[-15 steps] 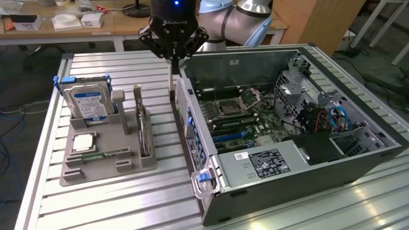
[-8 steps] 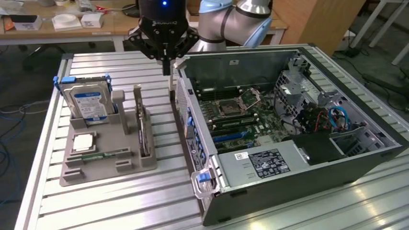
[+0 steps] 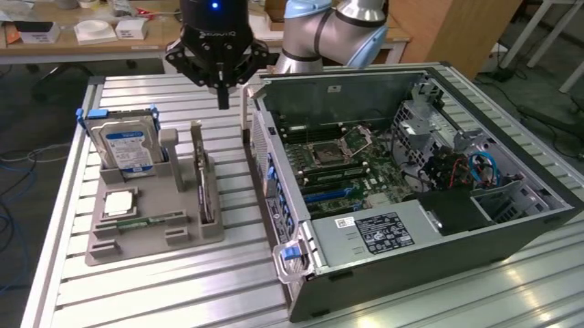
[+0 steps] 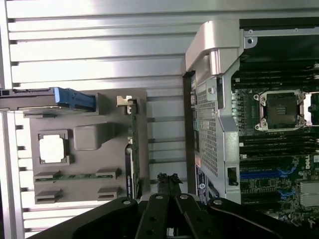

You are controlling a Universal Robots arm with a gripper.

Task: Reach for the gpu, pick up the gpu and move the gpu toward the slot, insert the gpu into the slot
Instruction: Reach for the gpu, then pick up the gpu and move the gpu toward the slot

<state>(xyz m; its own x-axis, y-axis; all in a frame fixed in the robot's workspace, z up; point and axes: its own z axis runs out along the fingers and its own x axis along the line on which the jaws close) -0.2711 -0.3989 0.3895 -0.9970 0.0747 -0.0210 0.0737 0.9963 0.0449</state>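
The gpu (image 3: 202, 176) stands on edge in a grey holder (image 3: 196, 236) on the table, its silver bracket at the far end. In the wrist view the gpu (image 4: 133, 144) shows as a thin edge along the holder (image 4: 89, 134). My gripper (image 3: 223, 101) hangs above the table beside the gpu, between the holder and the open computer case (image 3: 411, 242). Its fingers are shut together with nothing between them. In the wrist view the gripper (image 4: 168, 180) points down beside the gpu. The blue slots (image 3: 330, 195) lie on the motherboard inside the case (image 4: 261, 174).
A hard drive (image 3: 128, 143) with a blue-white label stands at the holder's far end. A processor chip (image 3: 119, 203) and a green memory stick (image 3: 141, 222) lie in the holder. The case's perforated wall (image 4: 214, 119) rises close beside the holder.
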